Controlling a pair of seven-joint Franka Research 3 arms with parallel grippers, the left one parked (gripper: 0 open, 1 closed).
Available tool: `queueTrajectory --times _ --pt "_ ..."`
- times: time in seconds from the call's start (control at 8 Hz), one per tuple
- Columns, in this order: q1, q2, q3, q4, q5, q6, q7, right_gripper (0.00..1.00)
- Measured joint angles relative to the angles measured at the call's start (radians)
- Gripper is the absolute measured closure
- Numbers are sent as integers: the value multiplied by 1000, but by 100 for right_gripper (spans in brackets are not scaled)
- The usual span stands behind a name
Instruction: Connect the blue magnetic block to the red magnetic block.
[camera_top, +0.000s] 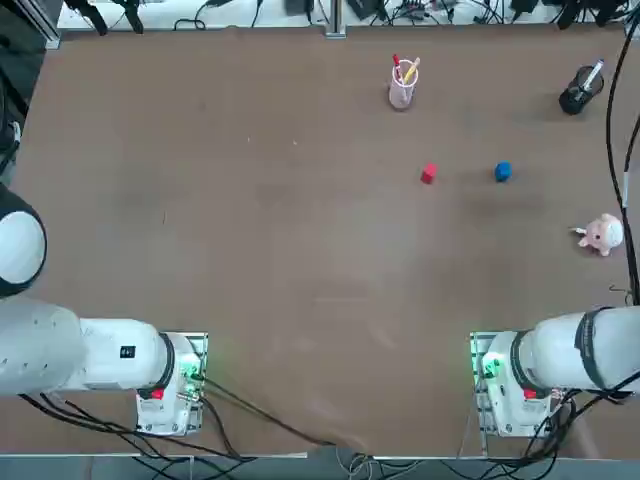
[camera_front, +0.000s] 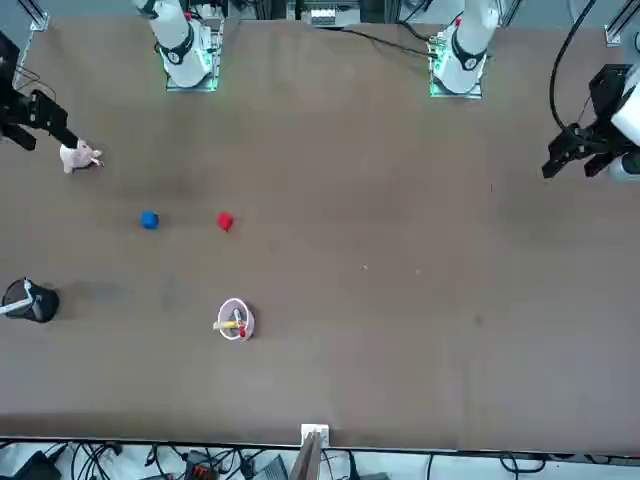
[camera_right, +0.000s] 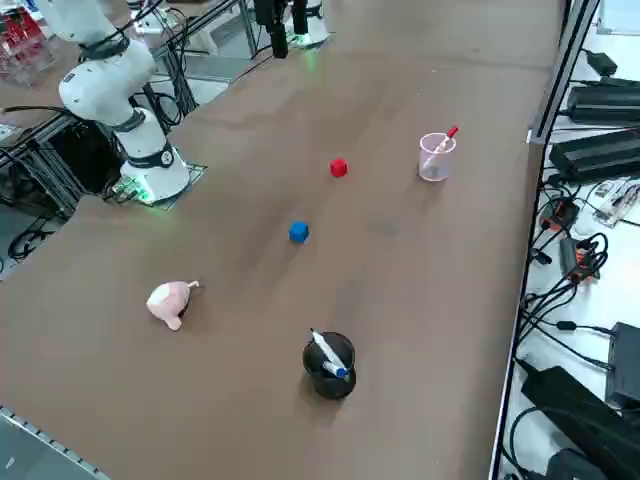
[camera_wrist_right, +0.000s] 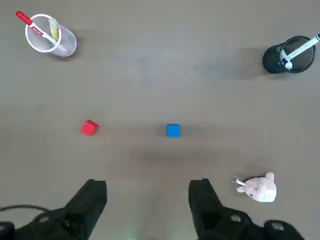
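Right gripper (camera_wrist_right: 148, 200) jaws spread wide and empty, held high above brown table (camera_wrist_right: 160, 75), pointing straight down, small blue cube (camera_wrist_right: 172, 130) and small red cube (camera_wrist_right: 89, 128) apart below

White, rounded right arm (camera_top: 585, 348) with black cables; green-lit base; black jaws on the right gripper (camera_wrist_right: 147, 200).

right arm (camera_top: 580, 355) cut off at top view's right edge; end effector (camera_wrist_right: 147, 192) base below wrist view's edge.
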Motion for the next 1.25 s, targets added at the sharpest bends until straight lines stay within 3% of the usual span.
queueTrajectory --times 0.62,0.88,1.25 --pt "-1 17 7 -41 -9 7 -6 0" --pt "-5 36 1 -169 -24 140 -48 0" --pt "-35 83 -4 -432 -31 446 -57 0"
